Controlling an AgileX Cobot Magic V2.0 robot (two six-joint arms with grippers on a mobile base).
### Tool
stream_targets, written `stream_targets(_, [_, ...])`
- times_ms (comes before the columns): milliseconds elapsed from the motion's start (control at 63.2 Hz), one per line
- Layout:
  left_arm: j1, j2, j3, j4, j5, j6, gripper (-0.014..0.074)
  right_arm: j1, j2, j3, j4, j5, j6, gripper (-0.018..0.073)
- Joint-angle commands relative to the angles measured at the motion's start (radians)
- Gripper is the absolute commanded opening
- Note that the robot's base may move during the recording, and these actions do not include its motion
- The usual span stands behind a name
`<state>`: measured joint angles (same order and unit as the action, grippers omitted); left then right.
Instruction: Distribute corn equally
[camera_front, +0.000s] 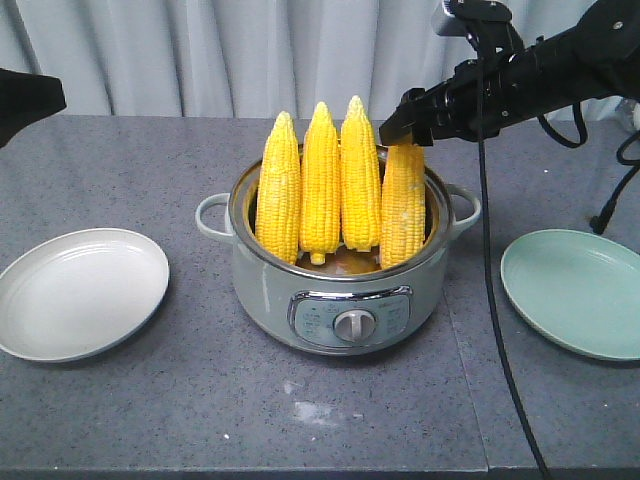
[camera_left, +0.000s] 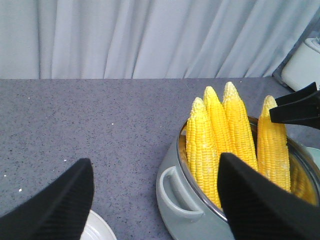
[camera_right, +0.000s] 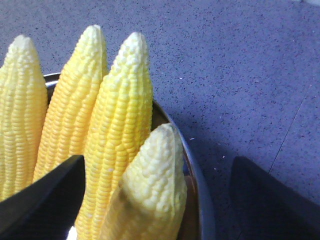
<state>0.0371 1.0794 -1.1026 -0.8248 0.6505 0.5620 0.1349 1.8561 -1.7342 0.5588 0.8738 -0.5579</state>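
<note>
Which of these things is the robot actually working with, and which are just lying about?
In the job: four corn cobs, the pot holding them, white plate, green plate (likely destinations).
Just there: curtain, dangling black cable, pale smudge on the table.

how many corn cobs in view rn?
4, all upright in the pot: left cob, second cob, third cob, right cob. The white plate and green plate hold none. Any lying low in the pot would be hidden.
</note>
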Motion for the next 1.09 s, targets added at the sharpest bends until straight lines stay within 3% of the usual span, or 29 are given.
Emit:
stream_targets(0, [-0.001,-0.010,-0.034,-0.038,-0.040,0.006,0.0514,-0.003,-0.040,-0.033,0.023,-0.019,-0.005,0.0578])
stream_targets(269, [-0.001,-0.010,-0.034,-0.038,-0.040,0.006,0.0514,-0.003,-0.024,-0.033,0.023,0.002,-0.006,0.0576])
stream_targets(396, [-0.001,-0.010,-0.034,-0.038,-0.040,0.006,0.0514,-0.003,-0.024,-0.033,0.023,0.016,-0.007,0.0533])
stream_targets(871, [-0.001,-0.010,-0.034,-0.038,-0.038,0.006,0.0513,-0.004,-0.051,-0.033,0.078,0.074,-0.061,0.0029])
stream_targets(934, [-0.001,-0.010,-0.034,-0.038,-0.039,0.006,0.0513,-0.005,-0.081,-0.040,0.103,0.071,-0.086,-0.0013])
stream_targets(1077, [-0.001,-0.010,-0.034,-0.039,-0.033,0.005,0.0513,-0.005,-0.160,-0.096,0.122,0.058,-0.098,-0.0009])
